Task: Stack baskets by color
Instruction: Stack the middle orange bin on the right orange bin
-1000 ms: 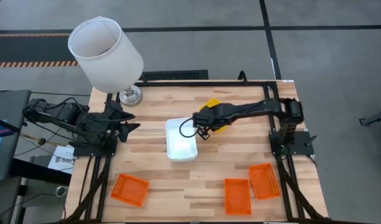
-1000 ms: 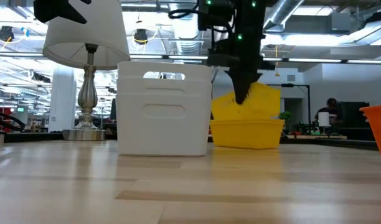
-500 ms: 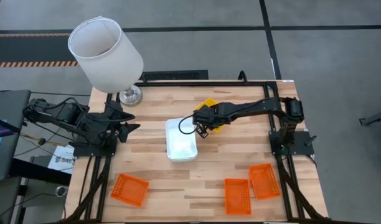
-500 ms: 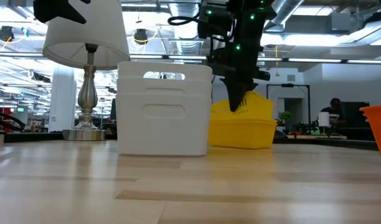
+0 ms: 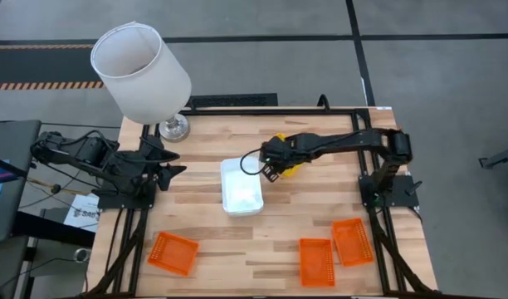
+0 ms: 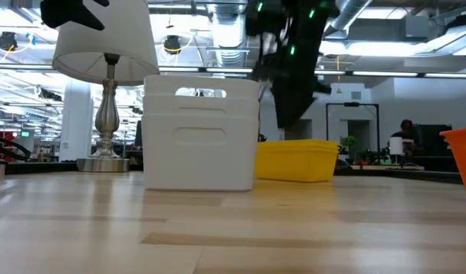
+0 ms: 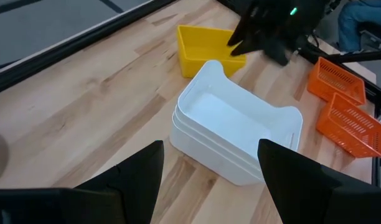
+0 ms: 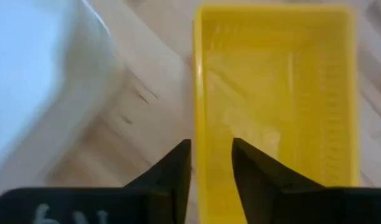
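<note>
Nested yellow baskets [image 5: 289, 149] sit level on the table beside a stack of white baskets [image 5: 241, 186]. My right gripper [image 8: 210, 167] hovers open just above the yellow baskets [image 8: 277, 93], one finger on each side of a side wall's rim, touching nothing. In the low view it [image 6: 290, 106] hangs clear above the yellow baskets [image 6: 298, 158]. Three orange baskets [image 5: 173, 253] [image 5: 316, 262] [image 5: 352, 241] lie singly near the front edge. My left gripper [image 7: 206, 186] waits open at the table's left side.
A lamp with a large white shade [image 5: 142, 71] stands at the far left corner on its metal base [image 5: 175, 127]. The white stack [image 6: 201, 133] is right next to the yellow baskets. Bare wood lies between the white stack and the orange baskets.
My right gripper has opened and let go of the upper yellow basket. That basket was tilted, one end raised on the lower yellow one; it has dropped and now sits level, nested in it.
</note>
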